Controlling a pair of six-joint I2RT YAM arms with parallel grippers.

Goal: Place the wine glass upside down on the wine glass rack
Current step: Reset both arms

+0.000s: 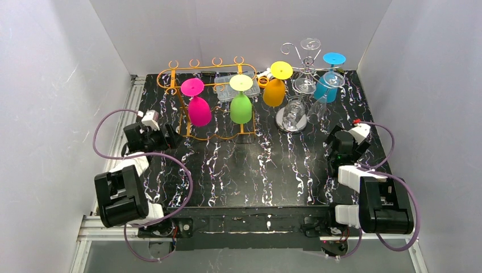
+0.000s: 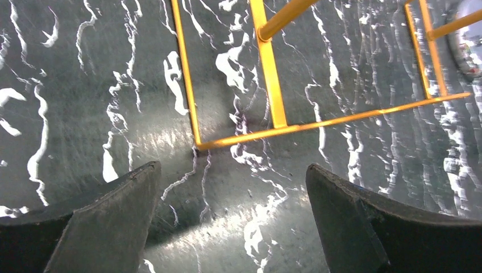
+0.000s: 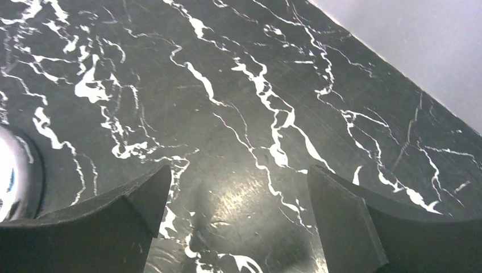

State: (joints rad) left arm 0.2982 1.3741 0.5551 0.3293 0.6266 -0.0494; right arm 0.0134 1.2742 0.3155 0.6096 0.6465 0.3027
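Note:
An orange wire rack [image 1: 196, 73] stands at the back left, with a pink wine glass [image 1: 199, 111] and a green wine glass [image 1: 241, 108] hanging upside down on it. An orange glass with a yellow foot [image 1: 274, 91] hangs at the left side of a silver wire rack [image 1: 301, 57]. On the same rack hang a blue glass [image 1: 327, 88] and clear glasses [image 1: 295, 108], also upside down. My left gripper [image 1: 170, 135] [image 2: 233, 222] is open and empty, low over the tabletop just left of the orange rack's base bars [image 2: 273, 85]. My right gripper [image 1: 334, 142] [image 3: 239, 222] is open and empty above bare table.
The tabletop is black marble-patterned board [image 1: 244, 170]. The silver rack's round base [image 1: 291, 122] [image 3: 11, 176] lies just left of my right gripper. White walls [image 1: 432, 85] close in both sides and the back.

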